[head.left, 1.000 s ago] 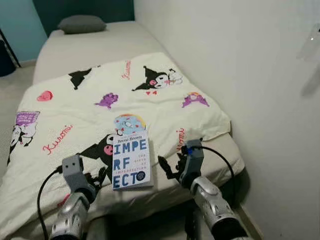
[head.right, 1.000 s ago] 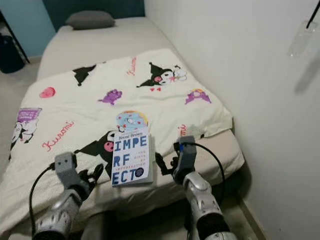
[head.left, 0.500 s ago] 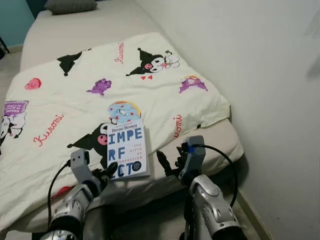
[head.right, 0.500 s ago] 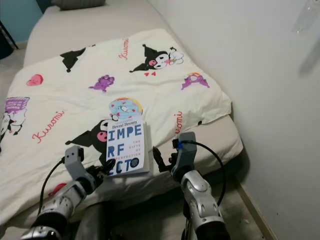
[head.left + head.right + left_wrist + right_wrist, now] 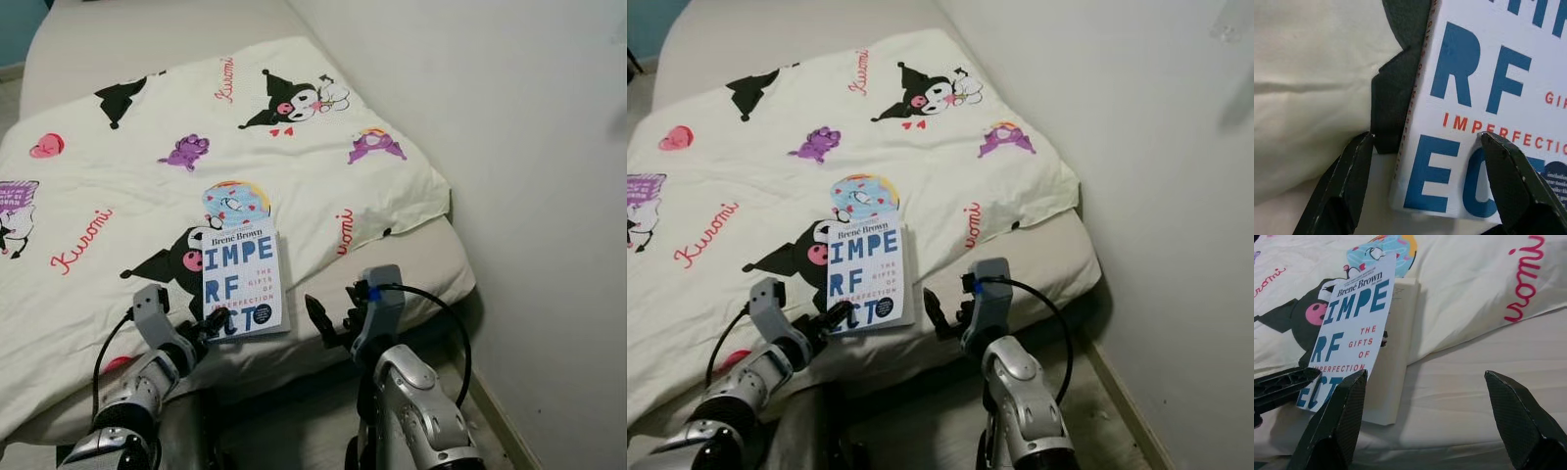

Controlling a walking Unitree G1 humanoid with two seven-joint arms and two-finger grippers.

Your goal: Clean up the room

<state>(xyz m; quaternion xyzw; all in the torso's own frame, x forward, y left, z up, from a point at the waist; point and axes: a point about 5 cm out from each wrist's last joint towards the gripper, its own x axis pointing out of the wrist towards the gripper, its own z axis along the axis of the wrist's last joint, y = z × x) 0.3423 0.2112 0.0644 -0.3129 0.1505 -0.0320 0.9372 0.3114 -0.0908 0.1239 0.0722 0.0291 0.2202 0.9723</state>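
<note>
Straddling book [image 5: 242, 279]: left hand [image 5: 211, 323]

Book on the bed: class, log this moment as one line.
left gripper: open, at book near corner | right gripper: open, beside book | book: flat on blanket

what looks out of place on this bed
The white paperback book with blue lettering lies loose on the cream cartoon-print blanket near the bed's foot. The left gripper, fingers open, is at its near corner.
</note>
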